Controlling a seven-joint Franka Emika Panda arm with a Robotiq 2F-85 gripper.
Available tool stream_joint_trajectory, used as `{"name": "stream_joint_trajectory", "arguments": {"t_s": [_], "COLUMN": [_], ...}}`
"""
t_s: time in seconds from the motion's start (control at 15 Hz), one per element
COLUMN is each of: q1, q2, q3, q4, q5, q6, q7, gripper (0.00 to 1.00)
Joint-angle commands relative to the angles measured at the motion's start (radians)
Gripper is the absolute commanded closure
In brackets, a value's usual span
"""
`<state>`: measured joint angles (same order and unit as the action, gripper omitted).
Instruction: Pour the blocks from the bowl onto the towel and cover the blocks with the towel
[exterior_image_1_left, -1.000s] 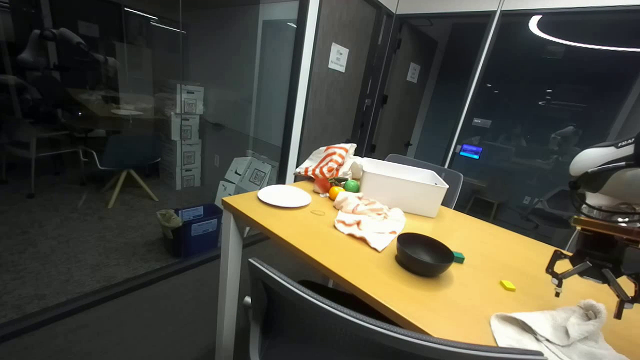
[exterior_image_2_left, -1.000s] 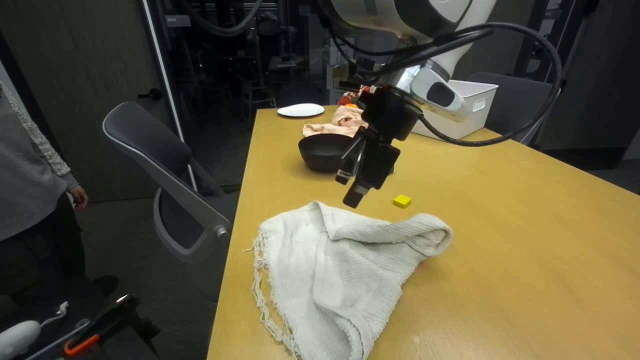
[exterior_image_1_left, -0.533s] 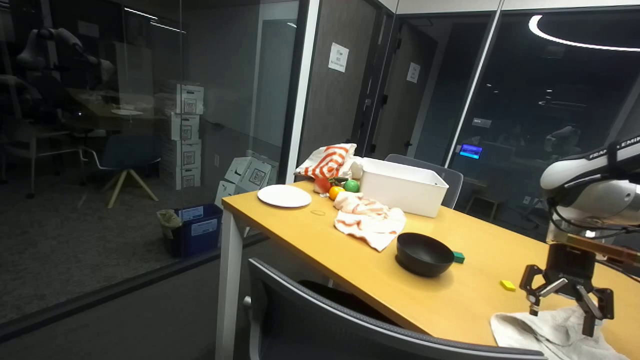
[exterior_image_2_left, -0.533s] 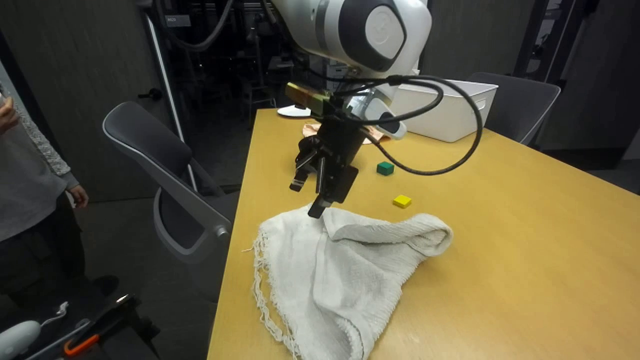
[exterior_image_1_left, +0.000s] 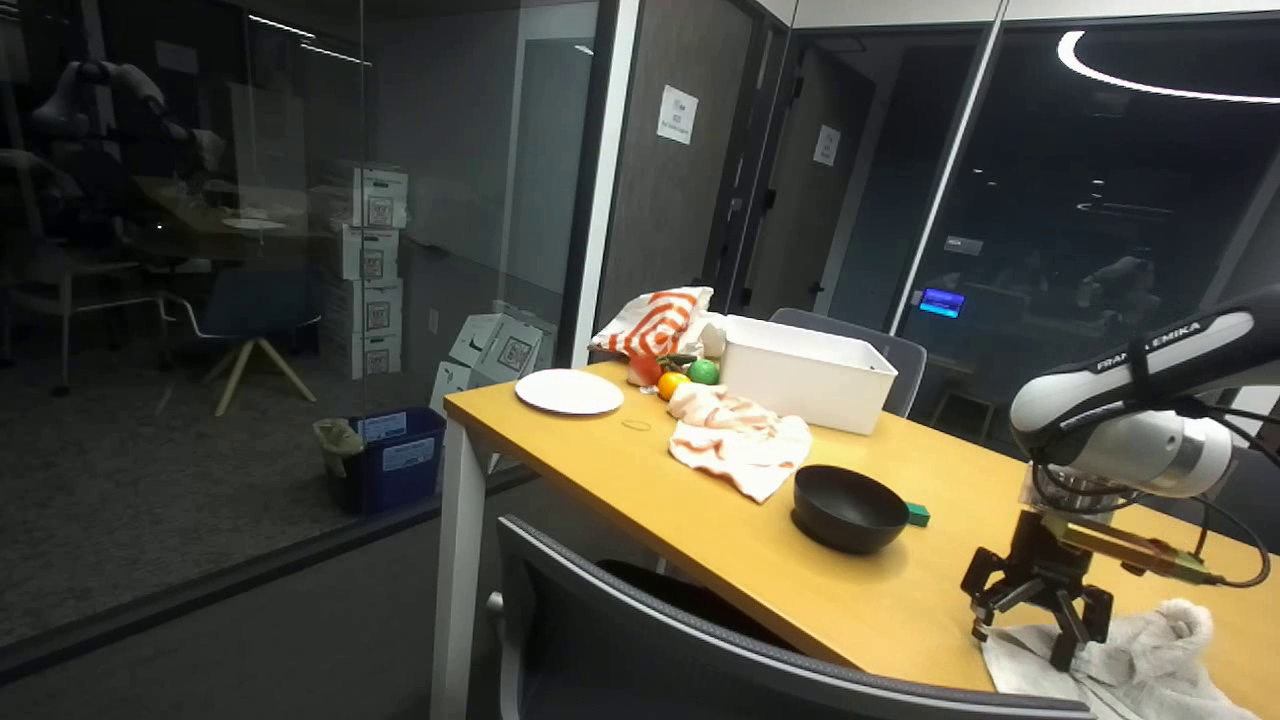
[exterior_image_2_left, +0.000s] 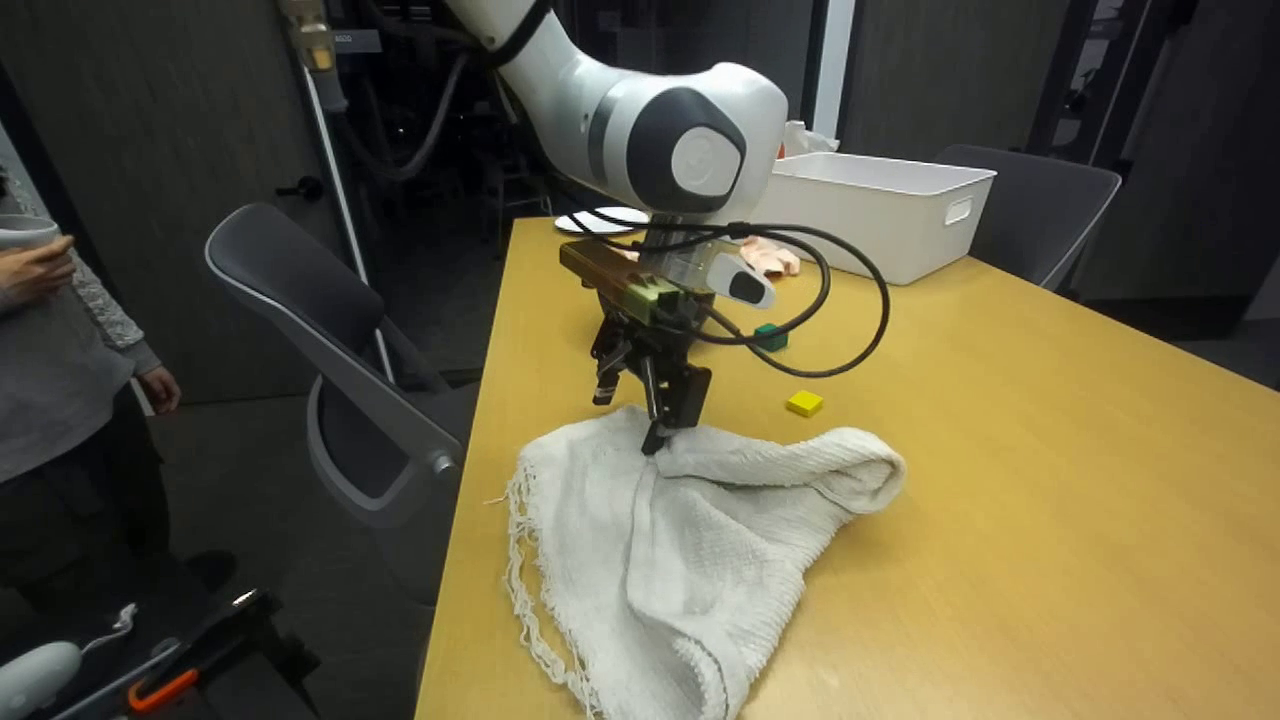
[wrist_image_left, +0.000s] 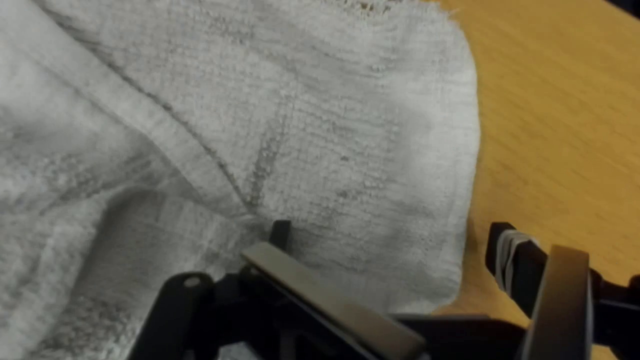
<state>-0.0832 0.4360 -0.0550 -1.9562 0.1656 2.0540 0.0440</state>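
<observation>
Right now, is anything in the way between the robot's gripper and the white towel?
No, nothing visible does. The open gripper is right at the towel, one fingertip over it, the other past its edge.

a curved light (exterior_image_1_left: 1140, 89) glows in dimness; the wrist view looks soft.

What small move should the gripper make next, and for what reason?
I would probably lower the open gripper slightly, to prepare a pinch on the towel. In the wrist view, one finger appears over the towel and the other past its edge, over the table. I cannot tell whether either one touches.
</observation>
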Motion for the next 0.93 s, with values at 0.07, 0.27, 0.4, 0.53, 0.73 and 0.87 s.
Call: {"name": "stream_joint_trajectory", "arguments": {"t_s": [0.07, 0.27, 0.4, 0.53, 0.73, 0.87], "q1": [-0.002, 0.004, 0.006, 0.006, 0.008, 0.005], "q2": [0.06, 0.051, 0.045, 0.041, 0.016, -0.03], "q3": [0.001, -0.006, -0.007, -0.007, -0.009, -0.008], "q4": [0.029, 0.028, 0.034, 0.039, 0.034, 0.012], "q5": [0.004, -0.01, -0.01, -0.009, -0.01, 0.001], "q6": [0.062, 0.085, 0.083, 0.088, 0.104, 0.133], "q7": [0.01, 0.023, 0.033, 0.039, 0.052, 0.056], "gripper": [0.0, 0.25, 0.41, 0.58, 0.81, 0.96]}}
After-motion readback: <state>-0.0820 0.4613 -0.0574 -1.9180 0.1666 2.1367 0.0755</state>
